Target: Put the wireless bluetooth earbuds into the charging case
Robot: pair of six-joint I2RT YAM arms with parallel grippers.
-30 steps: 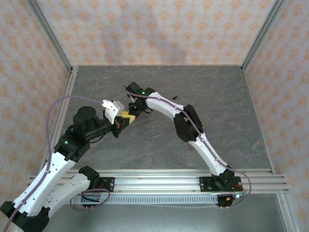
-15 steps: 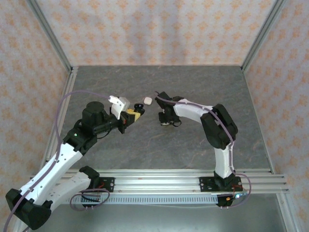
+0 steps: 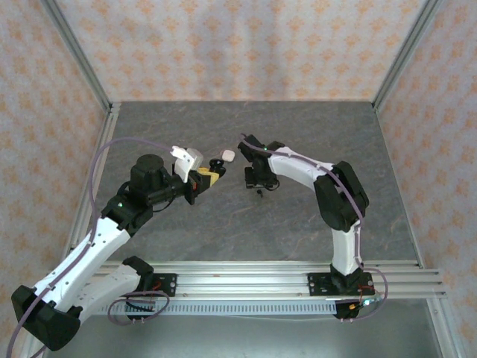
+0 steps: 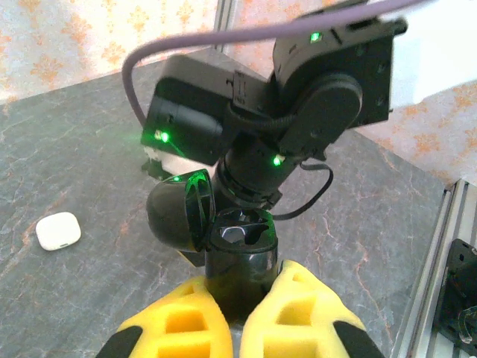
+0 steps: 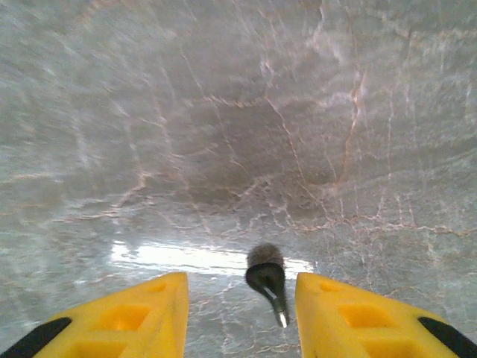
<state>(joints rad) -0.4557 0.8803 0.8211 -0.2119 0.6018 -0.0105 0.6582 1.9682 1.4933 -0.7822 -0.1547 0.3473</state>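
Note:
My left gripper (image 4: 240, 307) is shut on the black charging case (image 4: 240, 257), which stands upright between the yellow fingers with its lid (image 4: 179, 218) swung open to the left. From above, that left gripper (image 3: 209, 177) holds the charging case (image 3: 216, 167) left of centre. My right gripper (image 5: 242, 313) points down at the table, open. A black earbud (image 5: 267, 280) sits loose between the fingers, touching neither. In the top view the earbud (image 3: 259, 192) is a dark speck just below the right gripper (image 3: 257, 181).
A shut white case (image 4: 58, 230) lies on the grey table; from above the white case (image 3: 229, 155) sits between the two grippers, a little farther back. The right arm's wrist (image 4: 298, 104) hangs close behind the black case. Metal rails (image 3: 246, 280) run along the near edge.
The right arm swung away from the case to the right, then its jaws opened and the black earbud came free beneath it. The left gripper kept hold of the case.

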